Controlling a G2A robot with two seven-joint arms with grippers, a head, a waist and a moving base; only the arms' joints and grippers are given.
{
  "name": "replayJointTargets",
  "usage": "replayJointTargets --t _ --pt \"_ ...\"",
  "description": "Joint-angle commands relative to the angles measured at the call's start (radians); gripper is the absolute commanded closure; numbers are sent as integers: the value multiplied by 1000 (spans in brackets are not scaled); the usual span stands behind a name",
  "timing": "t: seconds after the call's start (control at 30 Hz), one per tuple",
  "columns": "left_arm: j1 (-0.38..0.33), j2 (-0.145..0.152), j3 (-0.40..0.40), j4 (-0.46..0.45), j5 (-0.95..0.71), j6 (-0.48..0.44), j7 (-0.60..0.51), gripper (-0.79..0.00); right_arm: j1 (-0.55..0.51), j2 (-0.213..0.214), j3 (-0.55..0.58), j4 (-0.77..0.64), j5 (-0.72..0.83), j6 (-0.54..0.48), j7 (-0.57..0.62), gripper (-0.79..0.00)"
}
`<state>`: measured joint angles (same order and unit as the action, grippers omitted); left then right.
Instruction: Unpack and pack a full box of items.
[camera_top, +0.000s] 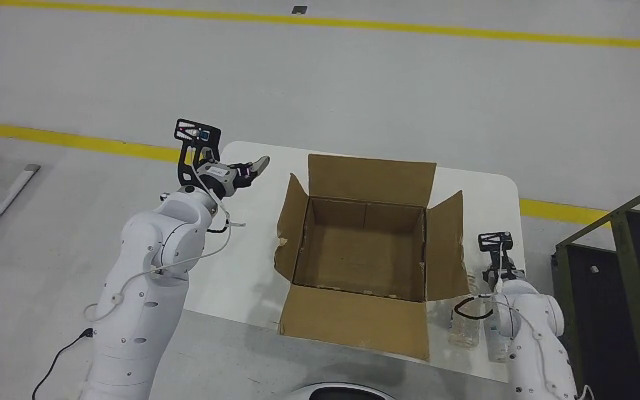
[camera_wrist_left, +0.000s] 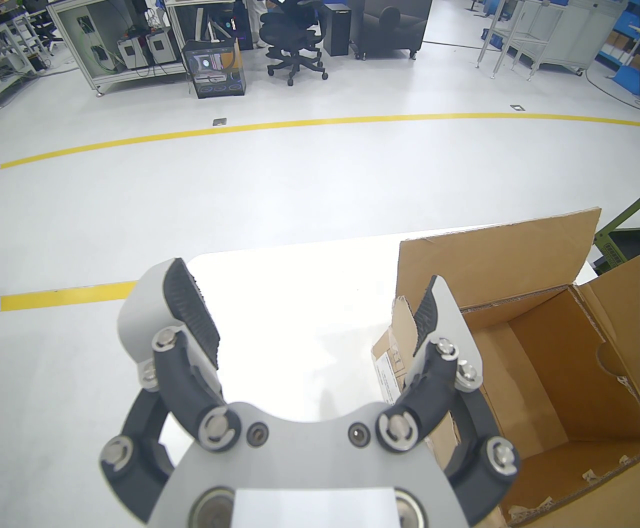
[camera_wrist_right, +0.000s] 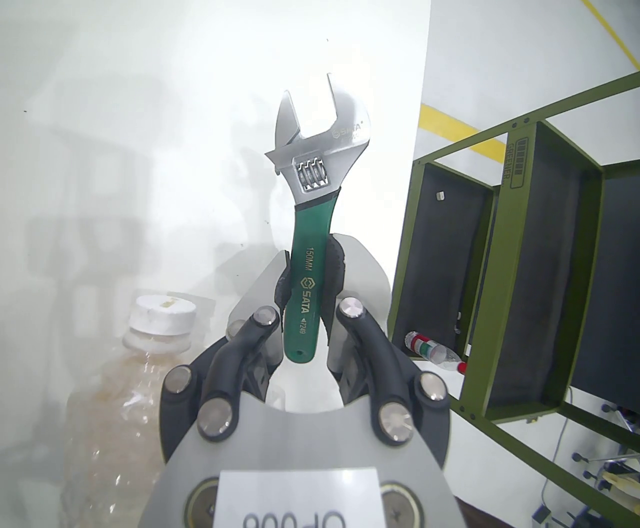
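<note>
ribbed right fingers (camera_wrist_right: 336, 272) clench a green-handled steel wrench (camera_wrist_right: 309, 250), left fingers (camera_wrist_left: 192, 310) gape beside the cardboard box (camera_wrist_left: 500, 270).

Plain brown cardboard on the box (camera_top: 360, 320), inside and out, and under it a glossy white table (camera_top: 255, 220). Over on the right, the wrench (camera_wrist_right: 311, 225) shows a deep green handle with pale lettering and a bright silver head. The bottle (camera_wrist_right: 110, 400) near it is clear with a tan tint and a white cap (camera_wrist_right: 161, 312). The left gripper (camera_wrist_left: 303, 277) and the right gripper (camera_wrist_right: 312, 260) both have silver plates, black links and black ribbed pads. The floor (camera_top: 400, 90) is pale grey, crossed by yellow lines (camera_top: 80, 140). The rack (camera_wrist_right: 500, 225) at far right is olive green with dark panels.
</note>
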<state>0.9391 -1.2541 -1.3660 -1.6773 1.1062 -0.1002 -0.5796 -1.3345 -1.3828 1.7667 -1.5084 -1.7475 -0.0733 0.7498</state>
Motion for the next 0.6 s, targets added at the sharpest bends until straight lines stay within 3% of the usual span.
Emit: replayJointTargets --t 0.0,0.2,0.23,0.43,0.57 --pt "0 0 0 0 0 0 0 -785 11 2 -1 27 -6 -3 -6 0" --pt "0 0 0 0 0 0 0 -785 41 6 -7 80 -4 -6 -11 -9" --pt "0 0 0 0 0 0 0 -785 43 7 -9 83 -4 -6 -11 -231" --pt "0 0 0 0 0 0 0 -785 51 10 -15 89 1 -6 -10 -372" --pt "0 0 0 0 0 0 0 -785 50 12 -12 63 15 -6 -3 -360"
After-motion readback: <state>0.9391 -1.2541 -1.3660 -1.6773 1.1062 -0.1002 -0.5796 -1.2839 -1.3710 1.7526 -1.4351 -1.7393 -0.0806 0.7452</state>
